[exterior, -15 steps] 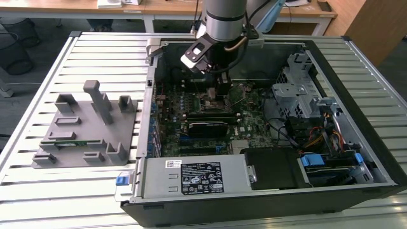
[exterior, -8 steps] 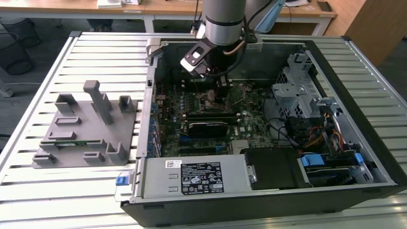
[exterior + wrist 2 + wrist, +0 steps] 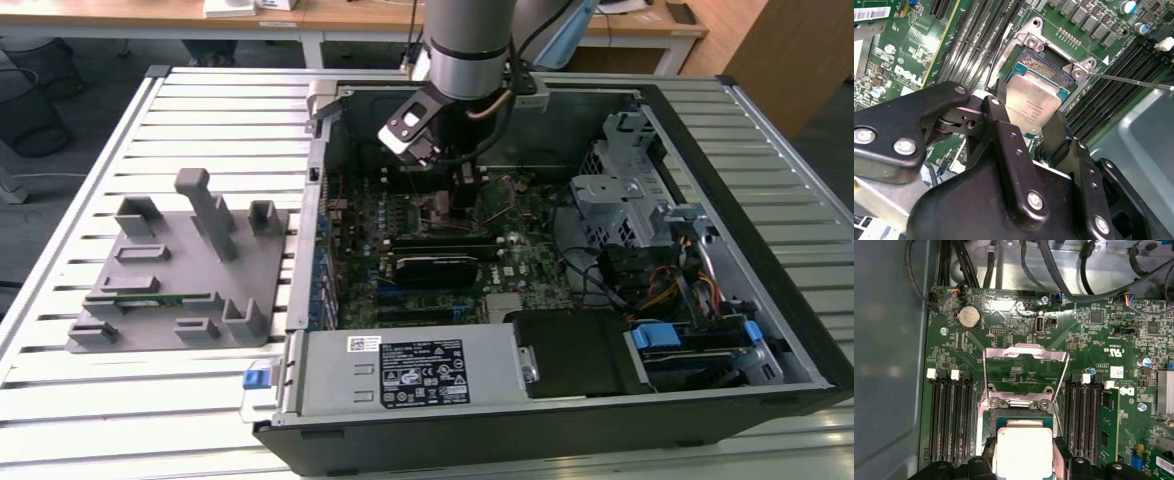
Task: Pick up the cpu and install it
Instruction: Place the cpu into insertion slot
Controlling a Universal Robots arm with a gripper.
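While the gripper (image 3: pixel 1029 120) is closed on the cpu (image 3: pixel 1035 100), pinching two opposite edges between its black fingers (image 3: pixel 1000 117), the chip hangs directly over the open socket (image 3: pixel 1049 57) on the motherboard (image 3: pixel 1084 355). The board sits inside the computer case (image 3: pixel 747 110), which lies on the slatted desk (image 3: pixel 200 110). In both wrist views the pale metal top faces up and covers most of the socket well; whether its underside already touches the contacts I cannot tell. The hinged load plate (image 3: pixel 1026 352) stands raised beyond the socket, and the thin retaining lever (image 3: pixel 1134 81) is swung out over the memory slots (image 3: pixel 1129 62), so the opening looks free. The main danger, as I judge it, is misalignment. I cannot confirm that the chip's edges run square to the socket frame, and a cpu set down skewed or tilted would ride on the frame or press unevenly on the fine contacts and bend them. The grasp is only on thin rims, so a slip could let one side drop first. The fingers also sit close beside the frame and could catch on it, dragging the chip sideways. Out on the desk, right beside the case, the grey holder (image 3: pixel 187 270) plays no part.
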